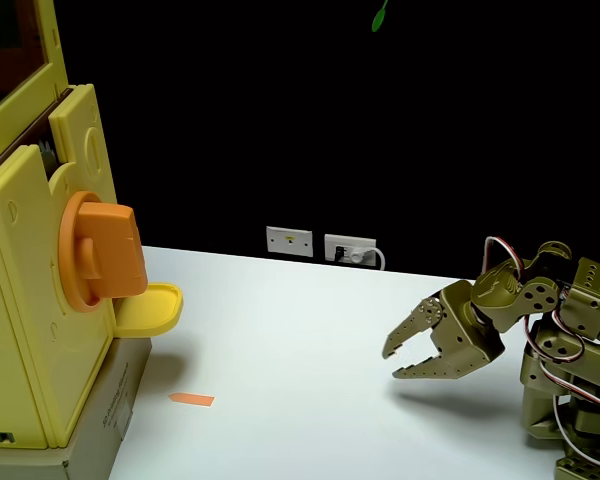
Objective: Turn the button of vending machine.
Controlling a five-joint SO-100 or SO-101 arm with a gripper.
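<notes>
In the fixed view, the pale-yellow toy vending machine [25,300] stands at the far left, well apart from the gripper and to its left, raised on a greyish base. Its reddish window frame [48,40] sits at the top corner, higher than the gripper. The orange button [102,252] faces right, toward the arm: a round disc with a thick flat bar sticking out of its middle, the bar standing roughly upright. It is somewhat higher than the gripper. Just below the button, a small yellow rounded tray [150,308] juts out over the white table [300,300].

A small orange tag [192,399] lies flat on the table between the machine and the gripper, nearer the machine. Behind, at the foot of the black backdrop, are two wall outlets [320,244].

At the right, the olive-green gripper [392,361] hangs low above the table, pointing left toward the machine, its two toothed fingers spread apart and holding nothing.

By my reading the task is barely begun: the button is untouched, and the whole approach, the grasp on the bar and the turn remain.
</notes>
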